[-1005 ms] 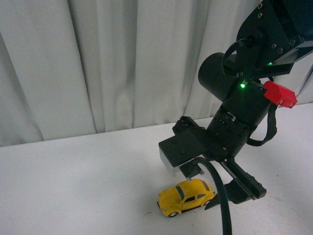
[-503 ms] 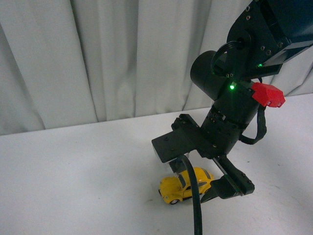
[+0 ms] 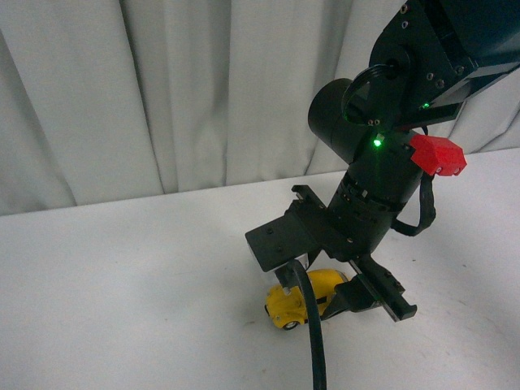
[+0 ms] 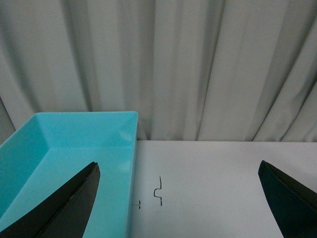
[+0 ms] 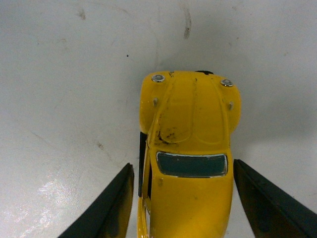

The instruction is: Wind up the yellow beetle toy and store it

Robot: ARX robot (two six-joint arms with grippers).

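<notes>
Right end effector [image 5: 183, 163]: released, jaws straddling yellow beetle toy [image 5: 193, 124], just beside both its flanks.
Left end effector [image 4: 178, 166]: released, jaws wide apart.
Bench [image 3: 122, 276]: carries the toy.

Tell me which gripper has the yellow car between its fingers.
The right gripper: its open fingers flank the yellow beetle toy. The left gripper faces the table beside a turquoise bin.

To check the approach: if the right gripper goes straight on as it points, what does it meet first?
Probably the yellow toy car, which the open right gripper straddles; its fingertips may touch the white table first, depth is unclear.
</notes>
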